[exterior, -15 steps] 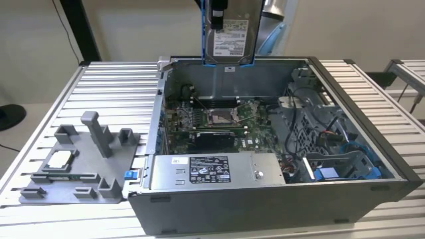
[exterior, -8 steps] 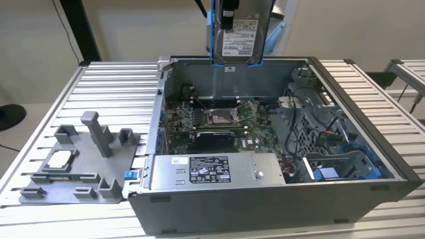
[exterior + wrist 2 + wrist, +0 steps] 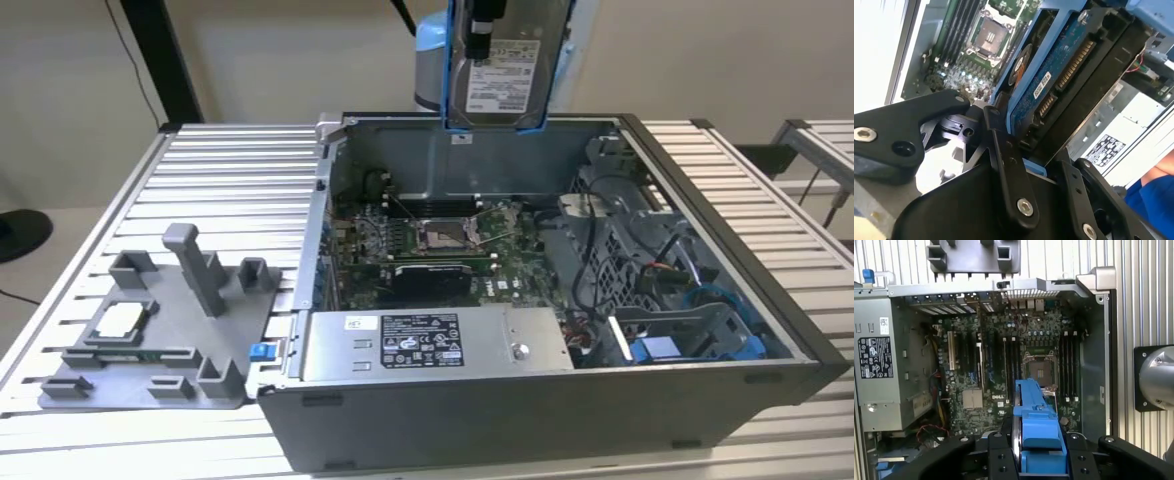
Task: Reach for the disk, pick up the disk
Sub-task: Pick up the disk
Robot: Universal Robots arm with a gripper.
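The disk, a silver-grey drive with a white label in blue caddy rails, hangs upright above the back wall of the open computer case. My gripper is shut on its upper end. In the second wrist view the disk shows its blue circuit board and connector, clamped between the black fingers. In the first wrist view I see the disk edge-on, its blue rail rising from my gripper over the motherboard.
Inside the case lie the motherboard, a grey power supply with a black-and-white label, and a blue drive bay. A grey fixture holding a small silver chip sits on the slatted table at the exterior view's left.
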